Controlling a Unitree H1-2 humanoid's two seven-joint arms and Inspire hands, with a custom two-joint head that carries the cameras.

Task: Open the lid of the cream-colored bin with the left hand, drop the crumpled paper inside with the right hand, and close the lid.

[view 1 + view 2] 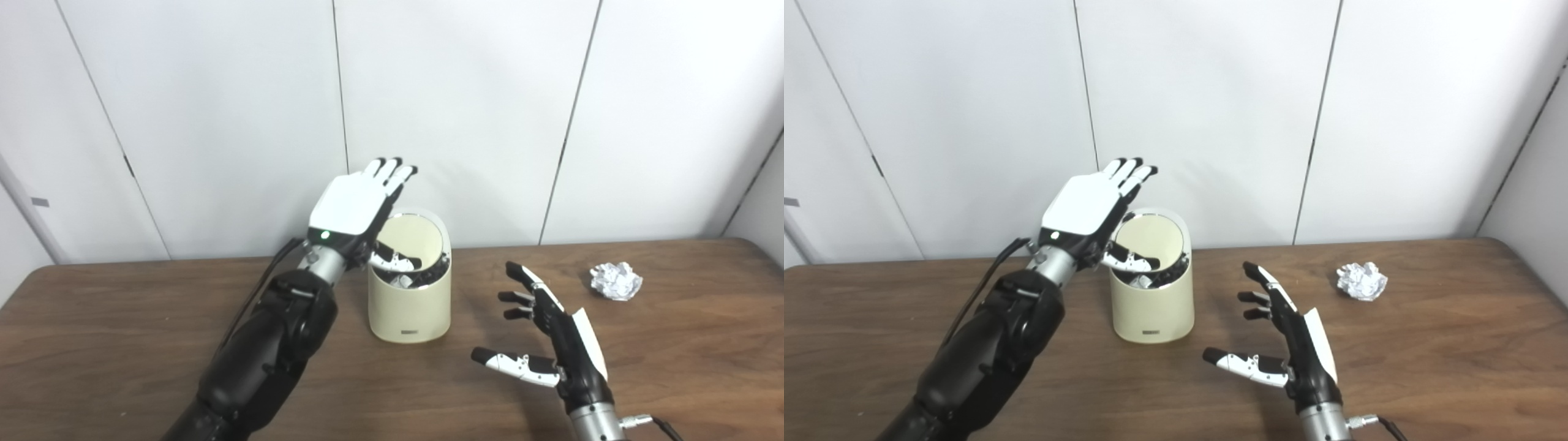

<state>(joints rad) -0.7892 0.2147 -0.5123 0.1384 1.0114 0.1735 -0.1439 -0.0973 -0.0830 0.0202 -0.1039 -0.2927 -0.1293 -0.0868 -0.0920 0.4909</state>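
**Lid still shut, paper not yet picked: risks from here**

Left eye view: cream bin [409,309] stands near the middle of the worktop [122,343], toward the back edge. Its lid [411,240] is still shut, outer face toward the camera. Left robot hand [354,205] is at the bin's left rim, fingers straight and spread, thumb [395,260] reaching over the lid's front edge; not closed around anything, and contact with the lid can't be confirmed. If only the thumb props the lid once it is open, a small arm shift could let it drop shut before the paper arrives. Something dark and white shows at the bin's glossy rim, unclear what. Right robot hand [551,343] hovers over the worktop right of the bin, fingers apart, empty. Crumpled paper [616,280] lies well apart from it, toward the back right corner.

Right eye view: same layout. Paper [1361,281] is loose and light, so a sideways approach could push it toward the right edge instead of grasping it. Right robot hand [1292,349] would pass near the bin [1151,303] on the way back; a bump could slide or tip this small bin. Left robot hand [1087,208] partly covers the shut lid, so once it is open the drop path may be narrow and the paper could bounce off the thumb or rim onto the worktop.
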